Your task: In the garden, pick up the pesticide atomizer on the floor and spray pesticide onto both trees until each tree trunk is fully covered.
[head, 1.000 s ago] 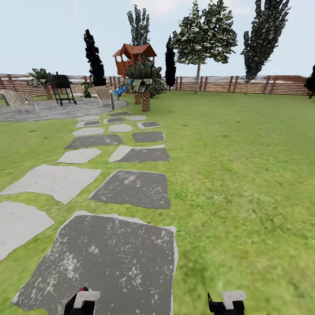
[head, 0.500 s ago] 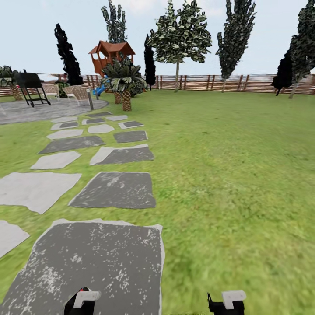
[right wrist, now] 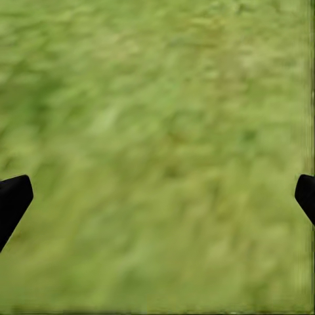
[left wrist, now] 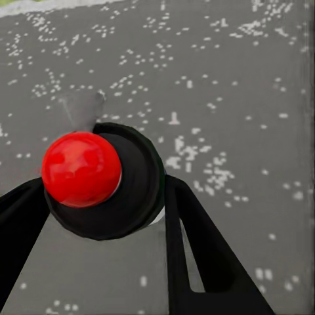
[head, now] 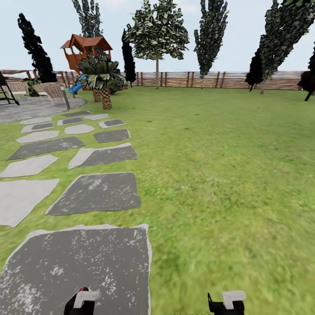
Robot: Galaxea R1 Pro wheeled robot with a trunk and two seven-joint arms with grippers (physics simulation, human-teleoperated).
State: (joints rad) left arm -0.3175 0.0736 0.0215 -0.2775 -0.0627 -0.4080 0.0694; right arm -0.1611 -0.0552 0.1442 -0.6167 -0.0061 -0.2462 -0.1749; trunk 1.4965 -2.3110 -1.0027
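garden lawn (head: 227, 175), stone paving (head: 78, 262) below; left gripper (left wrist: 98, 197) clamped on red-topped atomizer (left wrist: 82, 168); right gripper (right wrist: 157, 197) spread wide.

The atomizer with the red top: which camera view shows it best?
The left wrist view: the atomizer, black with a round red top, sits large between the left gripper fingers, above a grey paving stone. The head view catches just a red-and-black sliver of it at the bottom edge.

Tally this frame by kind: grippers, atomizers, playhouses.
Grippers: 2, left gripper and right gripper
Atomizer: 1
Playhouse: 1
Total: 4
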